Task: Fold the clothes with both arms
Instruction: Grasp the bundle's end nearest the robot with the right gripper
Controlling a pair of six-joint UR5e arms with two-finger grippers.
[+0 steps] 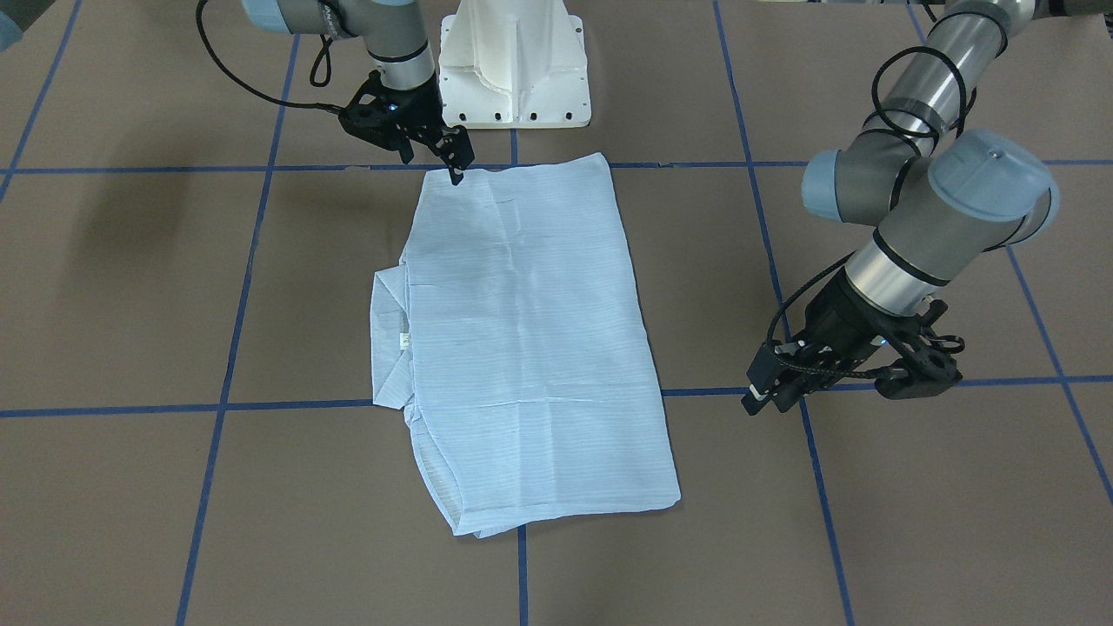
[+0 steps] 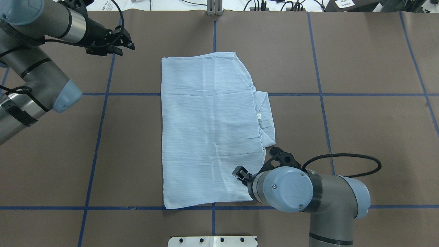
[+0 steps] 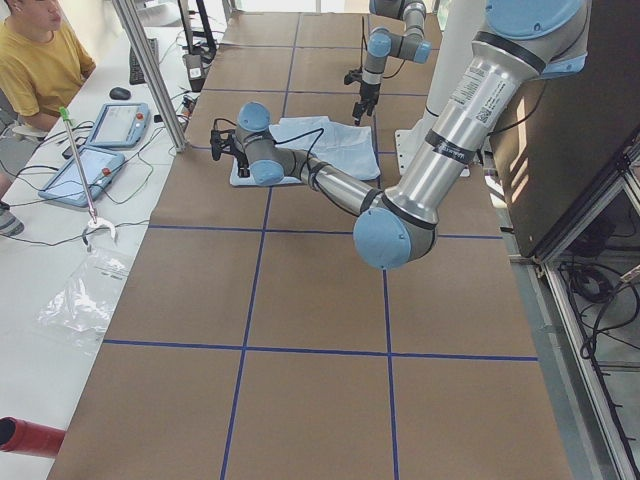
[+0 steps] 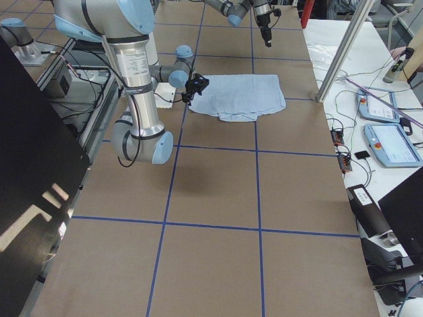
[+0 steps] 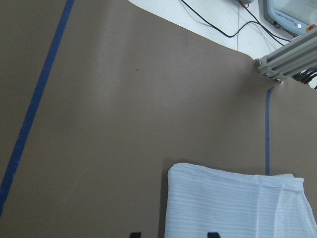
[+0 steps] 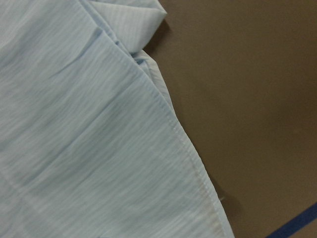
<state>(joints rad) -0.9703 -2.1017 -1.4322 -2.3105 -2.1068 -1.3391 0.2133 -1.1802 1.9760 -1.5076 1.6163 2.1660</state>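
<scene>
The clothes, one light blue pinstriped shirt [image 1: 530,348] [image 2: 205,130], lie folded into a flat rectangle in the middle of the table. Its collar [image 2: 265,116] and white neck label [image 1: 403,339] stick out on my right-arm side. My right gripper [image 1: 432,161] is low over the shirt's corner nearest the robot base, jaws apart, both fingers a little above the cloth; the right wrist view shows only the hem up close. My left gripper [image 2: 127,44] [image 1: 765,393] hovers open and empty beyond the far corner, clear of the shirt [image 5: 237,203].
The white pedestal base [image 1: 513,69] stands just behind the shirt. Blue tape lines [image 2: 103,94] grid the brown table. Off the far edge are an aluminium post [image 3: 150,70], tablets [image 4: 390,142], cables and a seated person [image 3: 40,60].
</scene>
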